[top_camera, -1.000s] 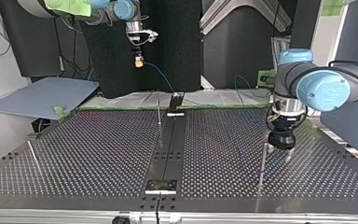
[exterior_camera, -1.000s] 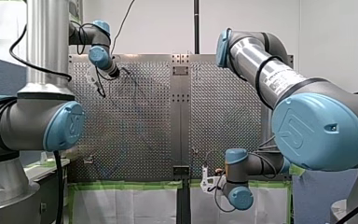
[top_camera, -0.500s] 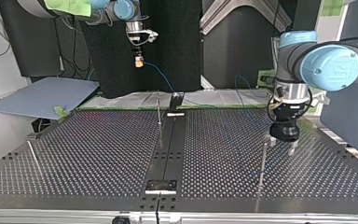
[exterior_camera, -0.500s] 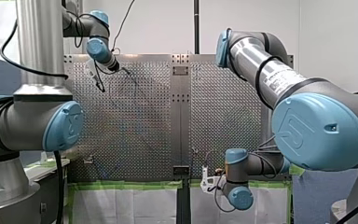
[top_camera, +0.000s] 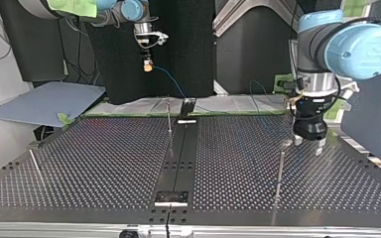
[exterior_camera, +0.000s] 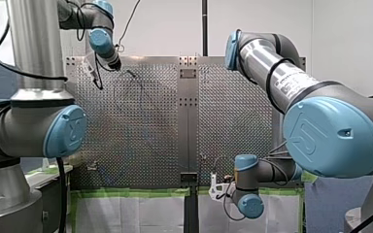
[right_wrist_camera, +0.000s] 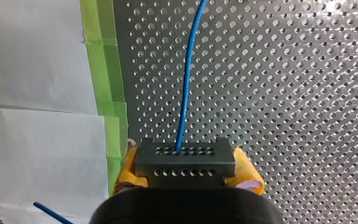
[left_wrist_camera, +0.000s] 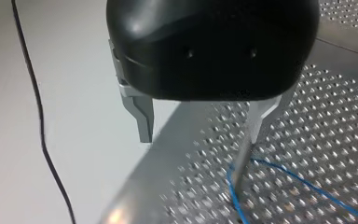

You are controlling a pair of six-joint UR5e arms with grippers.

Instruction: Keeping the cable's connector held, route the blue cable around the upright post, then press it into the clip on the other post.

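Note:
My right gripper (right_wrist_camera: 186, 171) is shut with yellow pads on the cable's grey connector block (right_wrist_camera: 185, 156). The blue cable (right_wrist_camera: 186, 84) runs from the block over the perforated table. In the top view that gripper (top_camera: 148, 66) hangs high at the back, and the cable (top_camera: 171, 80) slopes down toward the table's far edge. My left gripper (top_camera: 307, 145) stands open just above a thin upright post (top_camera: 279, 171). From the left wrist its metal fingers (left_wrist_camera: 144, 123) hold nothing. The post (left_wrist_camera: 243, 161) rises under one finger, with the cable (left_wrist_camera: 279, 175) lying by its foot.
A second thin post (top_camera: 168, 118) stands near the table's far middle and a third (top_camera: 35, 167) at the top view's left. Green tape (right_wrist_camera: 106, 70) and white paper border the table beside my right gripper. A dark centre strip (top_camera: 177, 158) runs across the plate.
My left gripper has lifted off the post at the top view's right and drifted slightly right, staying open. My right gripper has kept still with the connector.

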